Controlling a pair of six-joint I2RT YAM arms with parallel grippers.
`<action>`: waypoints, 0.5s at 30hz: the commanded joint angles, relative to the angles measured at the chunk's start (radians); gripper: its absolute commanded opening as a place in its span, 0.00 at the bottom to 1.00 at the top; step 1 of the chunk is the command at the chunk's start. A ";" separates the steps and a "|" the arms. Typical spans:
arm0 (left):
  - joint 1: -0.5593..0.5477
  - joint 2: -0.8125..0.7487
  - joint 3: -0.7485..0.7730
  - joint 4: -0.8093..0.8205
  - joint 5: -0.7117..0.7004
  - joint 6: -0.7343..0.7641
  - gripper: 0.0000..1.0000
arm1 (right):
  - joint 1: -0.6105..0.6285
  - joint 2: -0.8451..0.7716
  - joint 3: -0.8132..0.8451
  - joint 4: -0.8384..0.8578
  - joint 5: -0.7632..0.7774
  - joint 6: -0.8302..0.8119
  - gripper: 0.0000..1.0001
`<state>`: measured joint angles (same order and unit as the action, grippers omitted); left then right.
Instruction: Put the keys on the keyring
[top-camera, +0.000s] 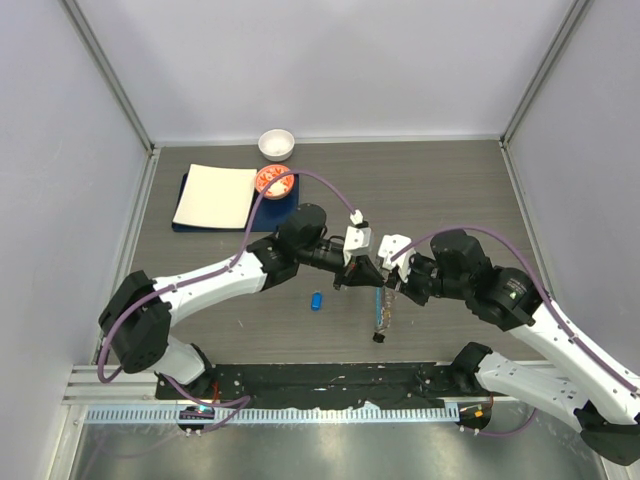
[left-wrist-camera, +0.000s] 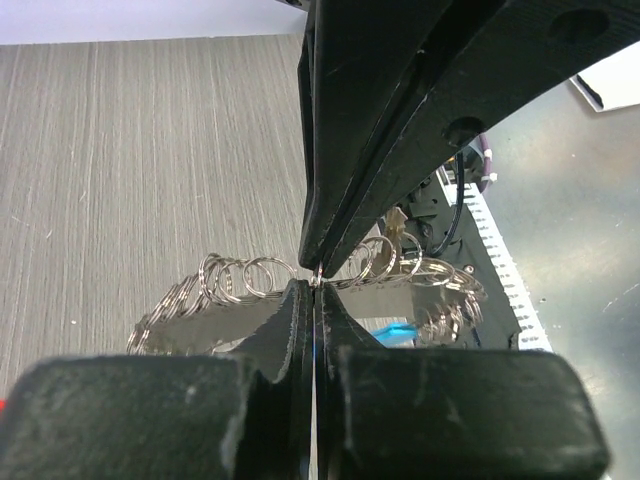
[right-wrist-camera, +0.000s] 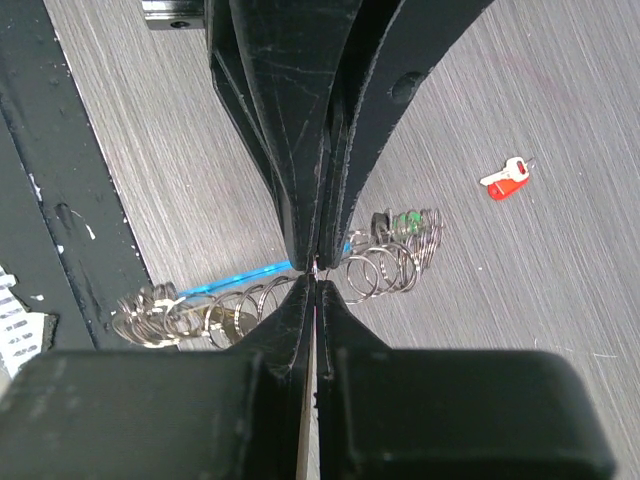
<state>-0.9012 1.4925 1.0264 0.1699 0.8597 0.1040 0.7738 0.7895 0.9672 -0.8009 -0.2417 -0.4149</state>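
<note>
**Both jaws pinched on the keyring, 0 of 2 keys on**

Left gripper and right gripper: both pairs of jaws are pressed together, each nipping what looks like 1 thin wire loop of the keyring. The rest of the bunch hangs in the air, light-blue strip included. The dark blue key lies loose on the table, near the ring on my left-arm side. The red key is also loose, well apart from the ring. I can't pick it out from above.

My read: the step is prising the coil open.
- Put the 2 pinch points close together on the same loop.
- Twist sideways rather than pull, since wire this thin will likely slip out.
- Then use 1 gripper as anchor while the other fetches a key.
- The keys are tiny, so pinch the plastic cap and leave the hole end free.
</note>
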 joint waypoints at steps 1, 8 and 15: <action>-0.007 -0.018 0.005 0.055 -0.080 -0.007 0.00 | 0.007 -0.030 0.010 0.124 -0.047 0.016 0.01; 0.001 -0.081 -0.130 0.236 -0.206 -0.093 0.00 | 0.007 -0.067 -0.012 0.195 0.008 0.100 0.44; 0.064 -0.146 -0.229 0.408 -0.252 -0.220 0.00 | 0.007 -0.099 -0.033 0.299 0.102 0.203 0.72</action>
<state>-0.8688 1.4284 0.8043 0.3721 0.6571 -0.0334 0.7761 0.7097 0.9474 -0.6266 -0.2008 -0.2867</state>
